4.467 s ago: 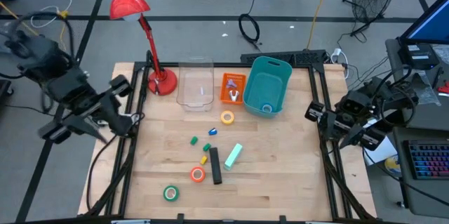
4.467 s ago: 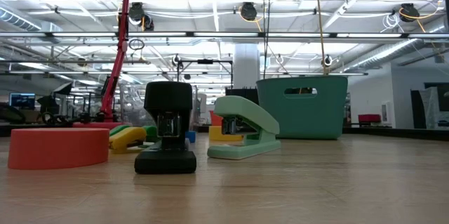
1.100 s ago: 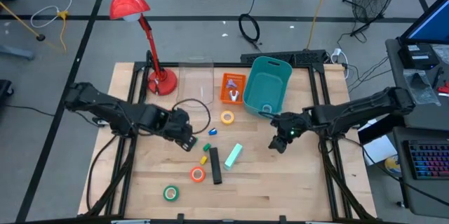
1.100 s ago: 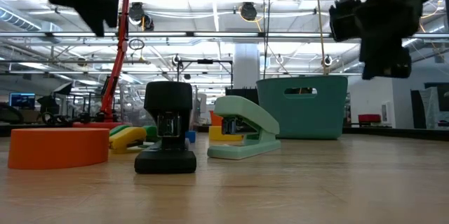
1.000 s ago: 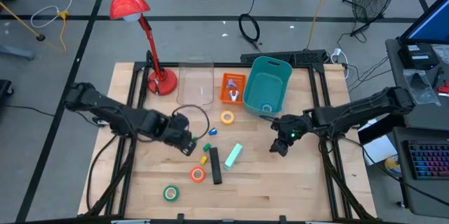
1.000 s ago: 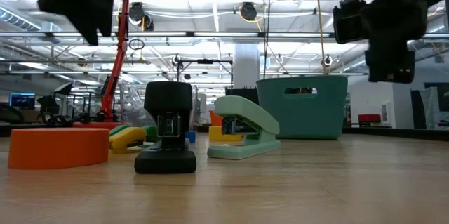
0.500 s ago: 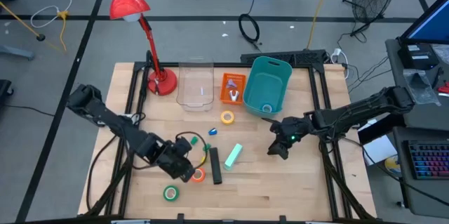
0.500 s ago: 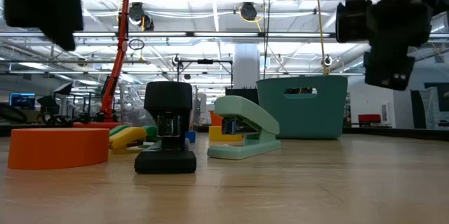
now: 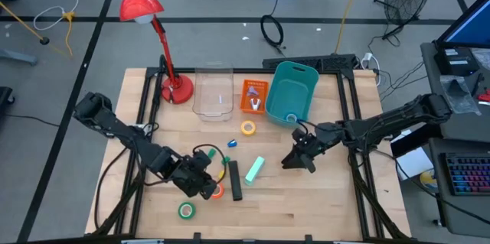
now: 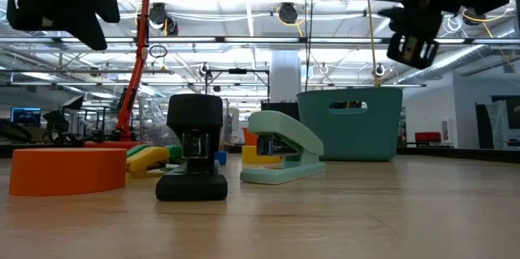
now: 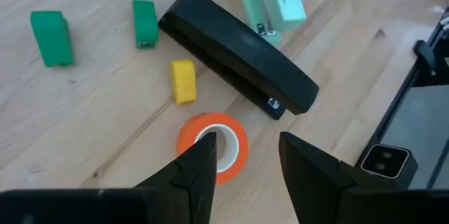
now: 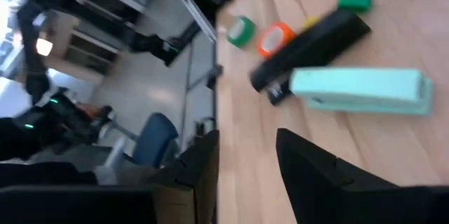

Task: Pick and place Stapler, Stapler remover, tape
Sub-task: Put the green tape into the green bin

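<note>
The orange tape roll [image 9: 217, 191] lies flat beside the black stapler [image 9: 234, 180]; the mint stapler [image 9: 253, 169] lies to that stapler's right. The green roll [image 9: 186, 210] is near the front edge, and the yellow roll [image 9: 248, 128] sits in front of the teal bin [image 9: 302, 83], which holds the blue roll [image 9: 291, 118]. The staple remover [image 9: 255, 104] rests in an orange tray. My left gripper [image 11: 245, 157] hovers open above the orange roll [image 11: 212, 145]. My right gripper [image 9: 295, 158] hangs open, right of the mint stapler [image 12: 361, 90].
Small green, yellow and blue blocks [image 9: 210, 152] lie scattered left of the staplers. A clear container [image 9: 213, 91] and a red desk lamp's base [image 9: 176, 89] stand at the far edge. Bare wood shows at the table's right and near right.
My left gripper has travelled toward the table's near edge, from high at the table's left edge to above the orange roll, staying off the table. My right gripper has edged toward the table's left, closer to the mint stapler, and tipped. No object has moved.
</note>
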